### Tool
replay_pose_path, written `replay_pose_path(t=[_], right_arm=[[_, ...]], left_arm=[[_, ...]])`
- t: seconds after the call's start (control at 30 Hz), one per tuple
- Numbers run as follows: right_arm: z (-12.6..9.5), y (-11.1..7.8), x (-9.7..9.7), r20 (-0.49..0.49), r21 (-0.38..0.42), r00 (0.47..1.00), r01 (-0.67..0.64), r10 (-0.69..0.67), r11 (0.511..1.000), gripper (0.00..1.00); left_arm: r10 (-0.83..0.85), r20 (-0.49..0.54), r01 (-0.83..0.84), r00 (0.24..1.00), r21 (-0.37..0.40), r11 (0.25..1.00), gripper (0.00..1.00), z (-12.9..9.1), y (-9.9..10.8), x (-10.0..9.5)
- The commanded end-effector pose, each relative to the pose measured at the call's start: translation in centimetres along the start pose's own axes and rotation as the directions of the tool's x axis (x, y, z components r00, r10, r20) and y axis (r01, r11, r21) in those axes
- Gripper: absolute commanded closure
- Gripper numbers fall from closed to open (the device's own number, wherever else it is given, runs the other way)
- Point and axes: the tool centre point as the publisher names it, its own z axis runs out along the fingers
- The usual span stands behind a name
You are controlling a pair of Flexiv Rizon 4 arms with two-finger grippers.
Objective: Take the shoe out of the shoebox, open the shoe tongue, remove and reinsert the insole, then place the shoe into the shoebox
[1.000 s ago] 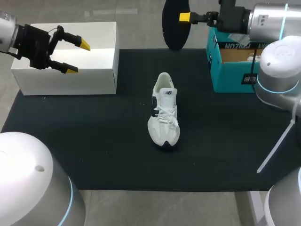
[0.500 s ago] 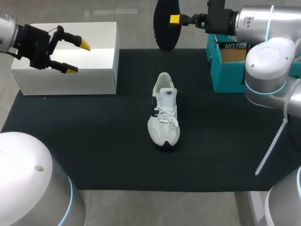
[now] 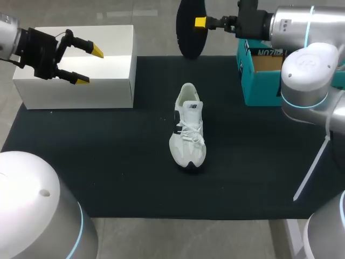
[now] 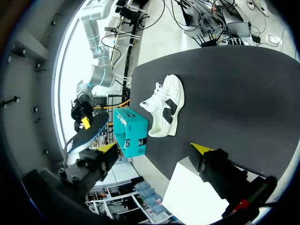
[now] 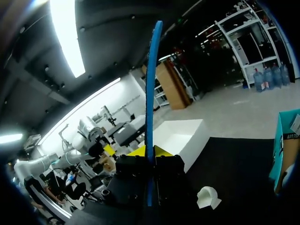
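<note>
While the right end effector [image 3: 200, 22] clamps the dark oval insole [image 3: 187, 38] aloft, the white laced sneaker [image 3: 188, 129] lies centred on the black desk [image 3: 108, 162]; reinsertion should enter toe-first through the collar. The left end effector [image 3: 86, 65] stands with fingers apart.

The dark oval insole [image 3: 188, 40] runs off the head view's upper edge. The right arm covers much of the teal cardboard shoebox [image 3: 261, 86]. From the right wrist, the white lace-up shoe [image 5: 207, 197] shows only what seems its heel, the rest behind the right claw [image 5: 150, 151].
</note>
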Motion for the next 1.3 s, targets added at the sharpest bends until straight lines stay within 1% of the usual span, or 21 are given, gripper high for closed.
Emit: replay_pose_path(t=[0.03, 0.13, 0.27, 0.37, 0.53, 1.07, 1.1, 1.2, 1.3], right_arm=[[-0.5, -1.6, -1.0, 0.036, 0.023, 0.999, 0.014, -0.015, 1.0, 1.0], [-0.8, -3.1, -1.6, 0.073, 0.034, 0.997, 0.021, -0.023, 0.999, 1.0], [-0.4, -5.4, -2.8, 0.106, 0.056, 0.994, 0.033, -0.038, 0.998, 1.0], [0.1, -6.5, -3.6, 0.115, 0.085, 0.992, 0.049, -0.059, 0.995, 1.0], [0.8, -7.8, -5.7, 0.107, 0.095, 0.991, 0.077, -0.087, 0.993, 1.0], [0.8, -7.8, -5.7, 0.107, 0.095, 0.991, 0.077, -0.087, 0.993, 1.0], [1.0, -8.2, -6.4, 0.117, 0.033, 0.988, 0.099, -0.102, 0.995, 1.0], [1.8, -8.4, -7.5, 0.123, -0.028, 0.983, 0.143, -0.139, 0.989, 1.0], [3.0, -8.2, -8.2, 0.103, -0.029, 0.981, 0.169, -0.165, 0.985, 1.0]], left_arm=[[0.0, -0.004, 0.0, 1.0, 0.001, 1.0, 0.0, 0.0, 0.0, 0.0], [0.0, -0.004, 0.0, 1.0, 0.001, 1.0, 0.0, 0.0, 0.0, 0.0], [0.0, -0.004, 0.0, 1.0, 0.001, 1.0, 0.0, 0.0, 0.0, 0.0], [0.0, -0.004, 0.0, 1.0, 0.001, 1.0, 0.0, 0.0, 0.0, 0.0], [0.0, -0.004, 0.0, 1.0, 0.001, 1.0, 0.0, 0.0, 0.0, 0.0], [0.0, -0.004, 0.0, 1.0, 0.001, 1.0, 0.0, 0.0, 0.0, 0.0], [0.0, -0.004, 0.0, 1.0, 0.001, 1.0, 0.0, 0.0, 0.0, 0.0], [0.0, -0.004, 0.0, 1.0, 0.001, 1.0, 0.0, 0.0, 0.0, 0.0], [0.0, -0.004, 0.0, 1.0, 0.001, 1.0, 0.0, 0.0, 0.0, 0.0]])
